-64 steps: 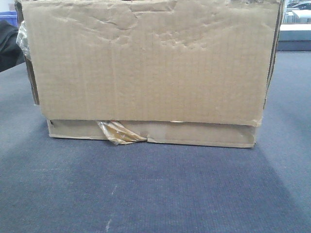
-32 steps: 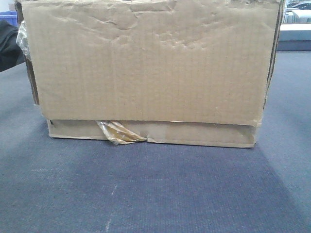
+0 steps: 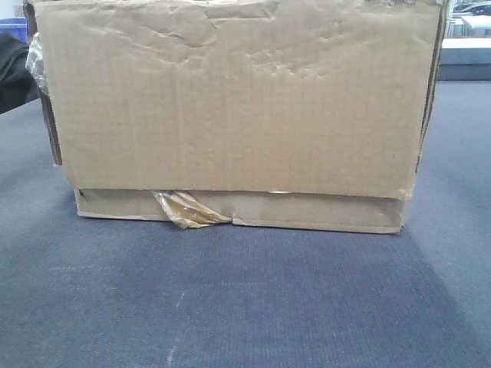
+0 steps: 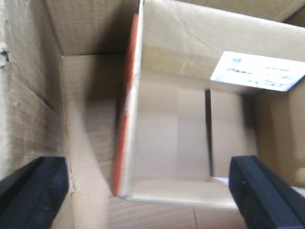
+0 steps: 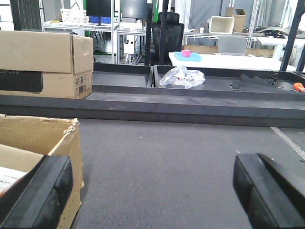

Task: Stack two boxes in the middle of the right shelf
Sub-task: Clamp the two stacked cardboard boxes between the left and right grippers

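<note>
Hanging over an open carton (image 4: 86, 95), the left gripper (image 4: 150, 191) had its black fingers (image 4: 33, 191) spread wide, gripping nothing. Right gripper (image 5: 152, 195) was the same deal, jaws well apart over grey carpet (image 5: 167, 157), with nothing in its path up to a dark low rail (image 5: 190, 107). Past that rail: a crumpled clear plastic bag (image 5: 181, 76) in a dark tray (image 5: 214, 86), two closed boxes (image 5: 47, 52) stacked on the left, a white table (image 5: 224, 61) further back. Inside the open carton sat what looked like a smaller box (image 4: 167, 133) with an orange edge and a white label (image 4: 257, 71), pretty blurry though. From the front, the big carton (image 3: 238, 115) sat flat on the carpet, filling the view, plain brown, its face dented near the top, crinkled tape (image 3: 188, 208) peeling at the lower edge. A bit of blue bin (image 3: 14, 29) peeked out behind its top left corner.
</note>
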